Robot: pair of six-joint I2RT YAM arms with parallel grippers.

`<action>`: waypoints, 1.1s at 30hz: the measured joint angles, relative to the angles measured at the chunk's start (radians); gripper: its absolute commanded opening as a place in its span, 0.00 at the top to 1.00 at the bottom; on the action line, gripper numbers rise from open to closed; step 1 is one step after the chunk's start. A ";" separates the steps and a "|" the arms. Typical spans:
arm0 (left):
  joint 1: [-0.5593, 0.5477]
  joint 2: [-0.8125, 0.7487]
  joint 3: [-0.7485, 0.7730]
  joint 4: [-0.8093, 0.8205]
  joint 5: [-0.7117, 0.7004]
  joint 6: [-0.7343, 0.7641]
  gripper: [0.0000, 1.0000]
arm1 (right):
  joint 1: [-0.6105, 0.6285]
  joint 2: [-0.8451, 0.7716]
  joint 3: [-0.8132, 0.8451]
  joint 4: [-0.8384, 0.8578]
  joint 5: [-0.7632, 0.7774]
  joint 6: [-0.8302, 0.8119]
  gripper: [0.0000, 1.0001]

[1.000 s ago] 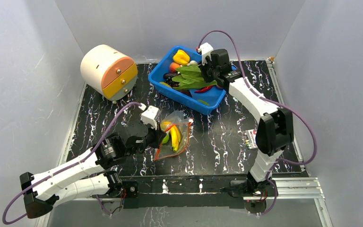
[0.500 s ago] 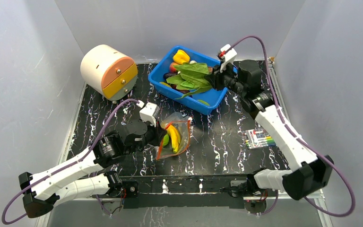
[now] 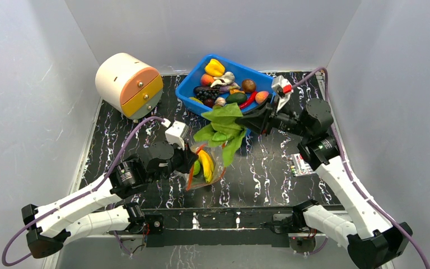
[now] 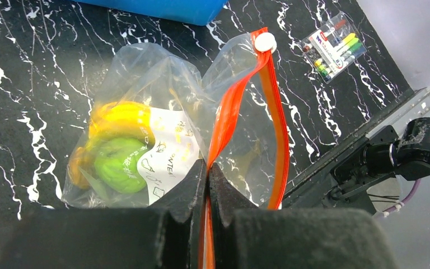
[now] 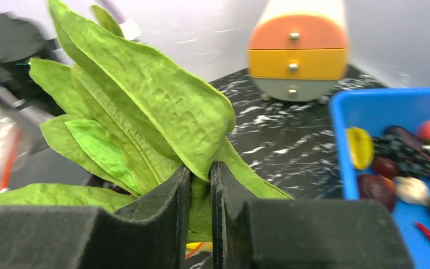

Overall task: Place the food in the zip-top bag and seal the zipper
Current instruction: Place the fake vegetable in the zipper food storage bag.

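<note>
Viewing from above, I read a black desk (image 3: 257, 168) veined with white, marble-like. My left pincer (image 4: 207, 168) is pressed closed on the zipper (image 4: 274, 117), a flat orange-red strip whose near end is nipped between the two dark, matte fingers. The strip forks away toward 12 o'clock and meets at a small round white slider (image 4: 265, 41).

The zip-top bag (image 4: 140, 67) is thin, clear, crinkled film. It lies on the desk at about 7 o'clock from the blue bin (image 3: 189, 84), its mouth parted. Inside it sit a smooth yellow banana (image 4: 117, 117) and a rounded green lime (image 4: 115, 162), touching each other.

My right pincer (image 5: 200, 174) is closed on the stem end of the leaves (image 5: 145, 101). These are long, pointed blades with a pebbled, ribbed surface, fanned out. In the overhead view they hang clear of the desk, just at 1 o'clock of the bag mouth and at 6 o'clock of the bin.

The bin is rigid, glossy and rectangular, and it holds a slim red chili (image 3: 247, 101) and an orange-pink peach (image 3: 262, 96) among other toy food. A cream drum-shaped drawer unit (image 3: 129, 84) stands at 10 o'clock. A flat marker pack (image 3: 298, 164) lies at 3 o'clock of the bag, well apart from it.
</note>
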 measured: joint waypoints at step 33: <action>0.000 0.001 0.000 0.076 0.138 -0.024 1.00 | 0.207 -0.085 -0.204 0.273 -0.521 0.142 0.81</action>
